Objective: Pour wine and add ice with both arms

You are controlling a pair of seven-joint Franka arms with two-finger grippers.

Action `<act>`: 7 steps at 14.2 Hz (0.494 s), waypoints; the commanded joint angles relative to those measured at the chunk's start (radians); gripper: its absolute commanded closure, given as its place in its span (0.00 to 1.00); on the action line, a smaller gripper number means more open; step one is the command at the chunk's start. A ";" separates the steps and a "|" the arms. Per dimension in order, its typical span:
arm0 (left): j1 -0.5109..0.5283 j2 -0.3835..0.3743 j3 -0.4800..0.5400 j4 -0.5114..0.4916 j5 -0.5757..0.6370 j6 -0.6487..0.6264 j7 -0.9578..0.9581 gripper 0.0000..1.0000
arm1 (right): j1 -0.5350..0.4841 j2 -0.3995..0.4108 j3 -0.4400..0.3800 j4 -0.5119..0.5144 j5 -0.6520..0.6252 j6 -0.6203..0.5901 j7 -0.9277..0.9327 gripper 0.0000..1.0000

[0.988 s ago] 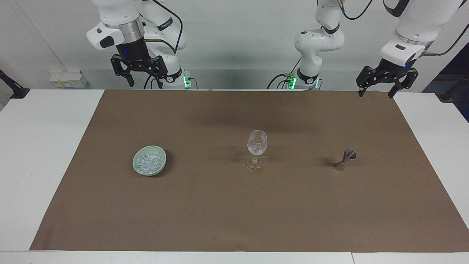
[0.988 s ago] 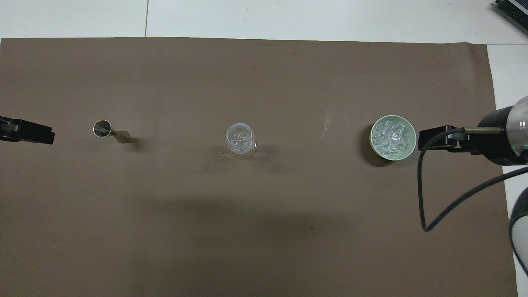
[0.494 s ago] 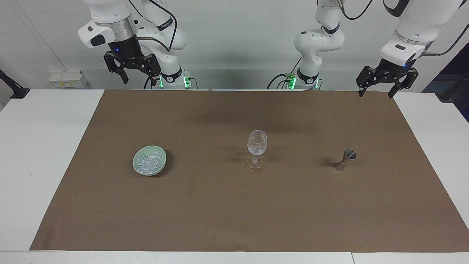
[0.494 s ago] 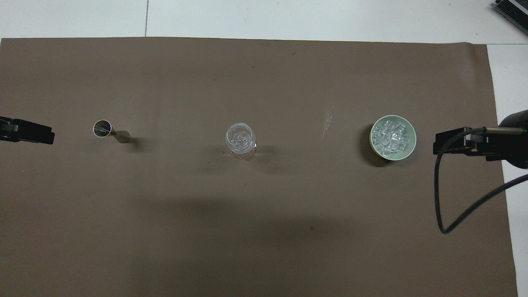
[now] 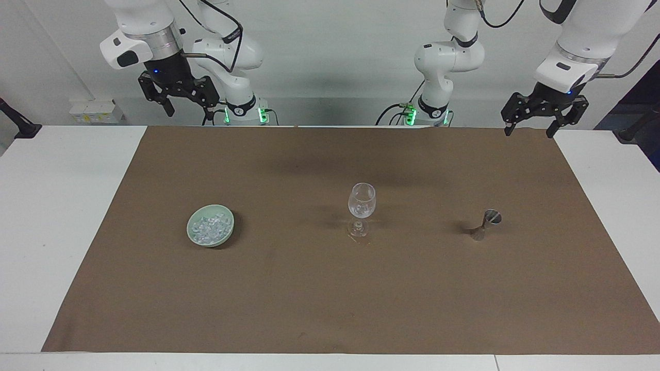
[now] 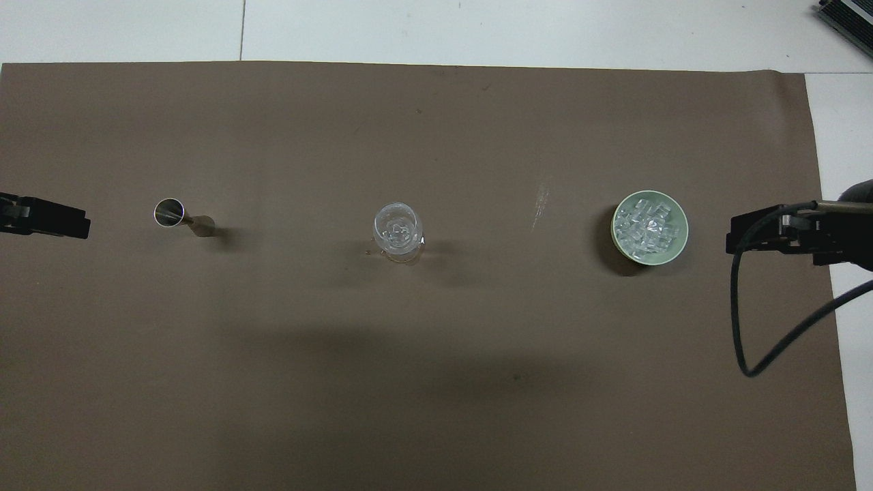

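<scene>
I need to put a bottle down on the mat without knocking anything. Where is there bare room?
Three things stand in one row: the bowl of ice, the wine glass and the steel jigger. The brown mat is bare from that row to the edge farthest from the robots, and between the row and the robots. Both grippers hang raised, open.

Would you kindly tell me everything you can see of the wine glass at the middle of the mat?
The wine glass is clear and stemmed, with a rounded bowl, a thin stem and a round foot. It stands upright on the brown mat, between the green bowl of ice and the metal jigger. A few clear ice chunks lie in its bowl; no coloured liquid shows. Nothing else touches it.
</scene>
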 commanded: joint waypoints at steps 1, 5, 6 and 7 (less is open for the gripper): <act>0.011 -0.012 -0.003 -0.009 -0.011 0.006 0.006 0.00 | 0.042 0.054 -0.038 0.078 -0.017 -0.039 -0.016 0.00; 0.011 -0.012 -0.003 -0.009 -0.011 0.006 0.006 0.00 | 0.065 0.064 -0.077 0.096 -0.013 -0.056 -0.011 0.00; 0.011 -0.012 -0.003 -0.009 -0.011 0.006 0.006 0.00 | 0.068 0.062 -0.077 0.094 -0.008 -0.047 -0.010 0.00; 0.011 -0.012 -0.003 -0.009 -0.011 0.006 0.006 0.00 | 0.070 0.059 -0.077 0.094 -0.005 -0.046 -0.010 0.00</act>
